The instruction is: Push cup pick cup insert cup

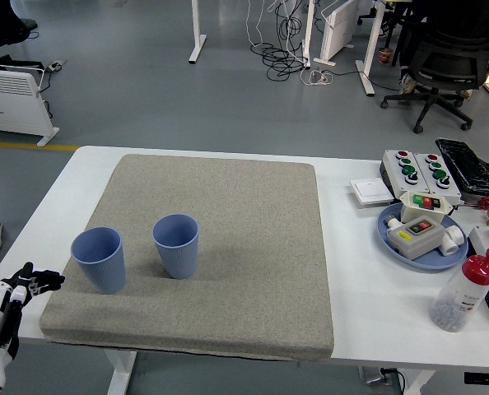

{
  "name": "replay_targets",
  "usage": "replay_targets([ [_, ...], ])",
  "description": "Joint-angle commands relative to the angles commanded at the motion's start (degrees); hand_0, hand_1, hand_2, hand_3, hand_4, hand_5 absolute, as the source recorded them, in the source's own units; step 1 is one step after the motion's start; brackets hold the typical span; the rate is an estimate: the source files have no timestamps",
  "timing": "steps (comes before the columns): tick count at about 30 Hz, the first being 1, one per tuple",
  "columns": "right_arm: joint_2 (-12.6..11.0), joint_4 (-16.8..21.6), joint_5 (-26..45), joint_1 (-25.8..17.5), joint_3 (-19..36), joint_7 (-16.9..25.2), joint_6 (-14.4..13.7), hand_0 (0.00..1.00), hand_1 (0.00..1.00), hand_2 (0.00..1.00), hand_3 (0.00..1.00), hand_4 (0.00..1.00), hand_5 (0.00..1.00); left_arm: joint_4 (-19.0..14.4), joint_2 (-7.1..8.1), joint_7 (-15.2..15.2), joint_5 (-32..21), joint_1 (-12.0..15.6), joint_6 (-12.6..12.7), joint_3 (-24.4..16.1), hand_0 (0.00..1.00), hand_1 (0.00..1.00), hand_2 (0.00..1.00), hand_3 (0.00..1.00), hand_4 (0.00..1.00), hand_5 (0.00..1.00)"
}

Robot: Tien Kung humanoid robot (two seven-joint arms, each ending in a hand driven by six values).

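Left hand [14,300] hovers at the counter's [343,271] near-left edge, fingers relaxed, empty; two blue cups [98,259] [176,245] stand upright on the grey mat [253,247]

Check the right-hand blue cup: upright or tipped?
Upright. The right blue cup stands on the grey mat, open rim facing up.

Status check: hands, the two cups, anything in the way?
Left hand open at mat's near-left corner, holding nothing; right hand out of view. Two blue cups upright, apart, on grey mat. Nothing between hand and cups.
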Motion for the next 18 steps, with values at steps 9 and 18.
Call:
replay_targets([
  [9, 0.06, 0.00, 0.85, 0.26, -0.45, 0.16, 0.03, 0.690, 0.619, 0.636, 0.545, 0.092, 0.483, 2.16, 0.61, 2.95, 5.69, -2.67, -2.03, 3.78, 0.583, 0.567, 0.512, 0.466, 0.593, 0.998],
  [18, 0.09, -0.02, 1.64, 0.47, -0.85, 0.37, -0.02, 0.690, 0.619, 0.636, 0.545, 0.092, 0.483, 5.25, -0.35, 4.45, 5.94, -5.75, -3.15, 7.10, 0.632, 0.607, 0.544, 0.528, 0.584, 0.998],
])
